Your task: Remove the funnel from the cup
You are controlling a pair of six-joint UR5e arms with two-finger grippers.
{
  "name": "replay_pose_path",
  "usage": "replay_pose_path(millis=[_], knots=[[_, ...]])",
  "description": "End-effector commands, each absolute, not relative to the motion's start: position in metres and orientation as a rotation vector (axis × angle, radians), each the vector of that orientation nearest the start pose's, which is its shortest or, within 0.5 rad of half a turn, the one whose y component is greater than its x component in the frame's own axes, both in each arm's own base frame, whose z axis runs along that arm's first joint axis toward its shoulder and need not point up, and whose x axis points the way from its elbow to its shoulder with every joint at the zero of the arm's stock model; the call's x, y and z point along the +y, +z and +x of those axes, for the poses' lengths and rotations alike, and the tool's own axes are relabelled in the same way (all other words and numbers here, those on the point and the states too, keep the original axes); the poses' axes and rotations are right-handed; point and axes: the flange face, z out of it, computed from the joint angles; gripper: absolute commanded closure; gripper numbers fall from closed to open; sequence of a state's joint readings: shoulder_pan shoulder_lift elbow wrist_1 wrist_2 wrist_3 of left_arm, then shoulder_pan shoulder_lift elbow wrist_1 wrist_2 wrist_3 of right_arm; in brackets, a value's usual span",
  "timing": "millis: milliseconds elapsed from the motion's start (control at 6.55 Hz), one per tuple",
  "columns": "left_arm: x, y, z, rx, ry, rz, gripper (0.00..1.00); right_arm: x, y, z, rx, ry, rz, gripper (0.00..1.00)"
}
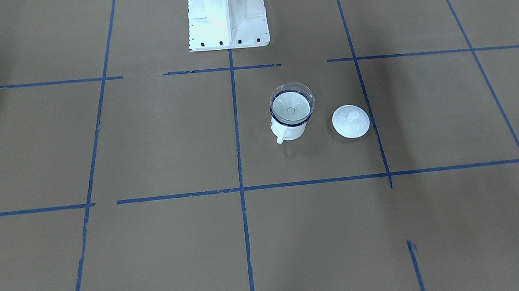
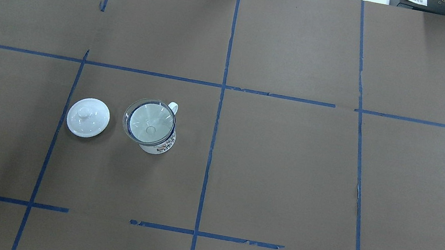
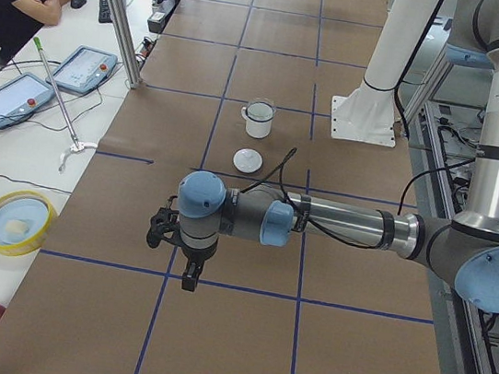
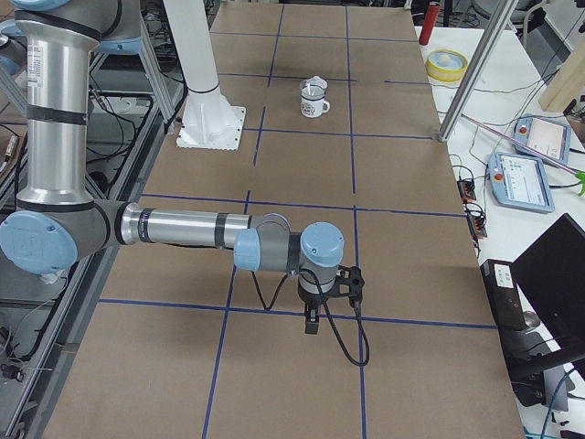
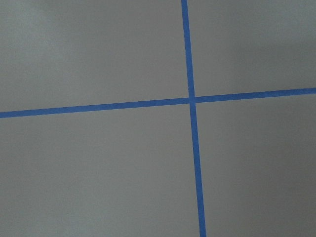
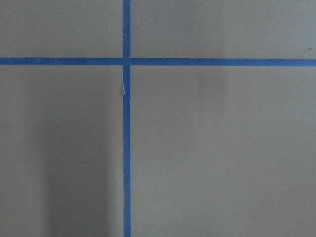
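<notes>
Approach comes first, we judge: the small transparent funnel (image 2: 148, 123) sits in the white blue-rimmed enamel mug (image 2: 163, 145), left of centre. The left gripper (image 3: 188, 278) and right gripper (image 4: 312, 326) hang well away; we cannot tell their fingers' state. The left one must reach the funnel's rim.

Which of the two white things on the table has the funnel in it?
The cup with the dark blue rim and handle: the funnel sits in its mouth. The knobbed lid lies beside it, apart.

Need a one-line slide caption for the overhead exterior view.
Clear funnel seated in the white mug on the blue-taped brown table, with a white domed lid lying apart on the robot's left.
</notes>
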State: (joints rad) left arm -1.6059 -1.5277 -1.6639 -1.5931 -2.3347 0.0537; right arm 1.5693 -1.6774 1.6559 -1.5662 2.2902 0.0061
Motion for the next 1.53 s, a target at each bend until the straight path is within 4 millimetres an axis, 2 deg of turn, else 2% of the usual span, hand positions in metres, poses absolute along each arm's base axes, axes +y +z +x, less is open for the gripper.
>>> replay_pose_path(millis=[0, 305, 458, 763, 916, 1068, 1221, 1374], knots=[[-0.476, 0.632, -0.081, 0.76, 0.046, 0.102, 0.0, -0.446, 0.669, 0.067, -0.719, 0.01, -0.017, 0.0], [-0.484, 0.622, -0.081, 0.754, 0.056, 0.129, 0.0, -0.446, 0.67, 0.067, -0.719, 0.01, -0.019, 0.0], [-0.498, 0.603, -0.082, 0.746, 0.075, 0.176, 0.0, -0.445, 0.671, 0.067, -0.719, 0.011, -0.02, 0.0], [-0.553, 0.531, -0.085, 0.665, 0.08, 0.296, 0.0, -0.445, 0.671, 0.067, -0.719, 0.011, -0.02, 0.0], [-0.551, 0.478, -0.064, 0.686, 0.044, 0.345, 0.0, -0.446, 0.669, 0.067, -0.719, 0.01, -0.017, 0.0], [-0.543, 0.435, -0.01, 0.732, 0.035, 0.345, 0.0, -0.446, 0.67, 0.067, -0.719, 0.01, -0.019, 0.0], [-0.527, 0.387, 0.059, 0.794, 0.044, 0.334, 0.0, -0.445, 0.67, 0.067, -0.719, 0.01, -0.019, 0.0], [-0.508, 0.351, 0.098, 0.822, 0.02, 0.338, 0.0, -0.446, 0.669, 0.067, -0.719, 0.01, -0.017, 0.0]])
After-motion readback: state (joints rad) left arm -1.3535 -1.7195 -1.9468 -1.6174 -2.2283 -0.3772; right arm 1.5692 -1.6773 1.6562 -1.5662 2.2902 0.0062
